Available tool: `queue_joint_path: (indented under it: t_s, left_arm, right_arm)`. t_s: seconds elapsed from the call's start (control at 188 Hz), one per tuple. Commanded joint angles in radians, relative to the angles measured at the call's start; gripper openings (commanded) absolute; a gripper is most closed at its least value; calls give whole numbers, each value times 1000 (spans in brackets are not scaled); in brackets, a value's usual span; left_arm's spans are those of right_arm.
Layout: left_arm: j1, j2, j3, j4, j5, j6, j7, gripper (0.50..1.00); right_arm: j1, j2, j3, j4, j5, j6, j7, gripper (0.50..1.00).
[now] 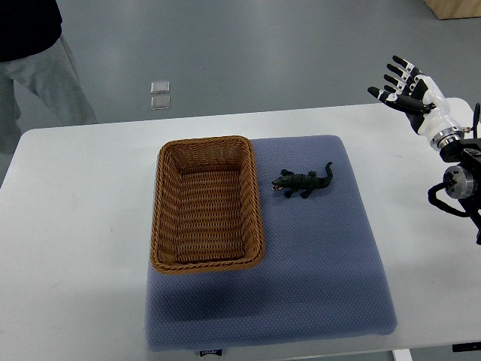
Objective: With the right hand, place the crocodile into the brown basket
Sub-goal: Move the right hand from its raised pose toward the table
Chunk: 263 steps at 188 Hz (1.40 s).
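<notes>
**Top view. Approach phase, before the grasp.** The right hand (409, 94) hangs over the far right corner of the table (75, 226), its fingers (394, 75) spread apart and holding nothing. The left arm is out of view. The crocodile (304, 181) lies on the mat (323, 263), just beside the right wall of the basket (207, 141) but apart from it, with its head toward the basket and its tail pointing away to the far right. The basket is empty and rests on the left part of the mat. A person (37, 68) stands beyond the far left corner, well clear of the work.

The step in hand appears to be the reach, since hand and toy are well apart.

1. The hand would best travel left and toward the robot, then descend over the crocodile's trunk, the broadest part, not its thin tail.
2. The fingers should close across the body's short axis, thumb opposing, so the small toy cannot pivot.
3. Because the basket wall stands so near the head, an approach from the tail side likely avoids nudging the rim.
4. The lift must clear the rim before the short carry left.
</notes>
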Motion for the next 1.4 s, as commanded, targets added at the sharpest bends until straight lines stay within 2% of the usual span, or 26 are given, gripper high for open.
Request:
queue_joint_path:
  t_s: [0.0, 1.128, 1.394]
  left_arm:
    - [0, 0, 0, 0, 1, 0, -1, 1000]
    - [2, 0, 0, 0, -1, 0, 1, 1000]
    - [0, 0, 0, 0, -1, 0, 1, 1000]
  right_arm:
    - [0, 0, -2, -1, 0, 0, 0, 926]
    - [1, -15, 7, 2, 0, 0, 0, 926]
    - [-2, -58, -8, 25, 0, -17, 0, 926]
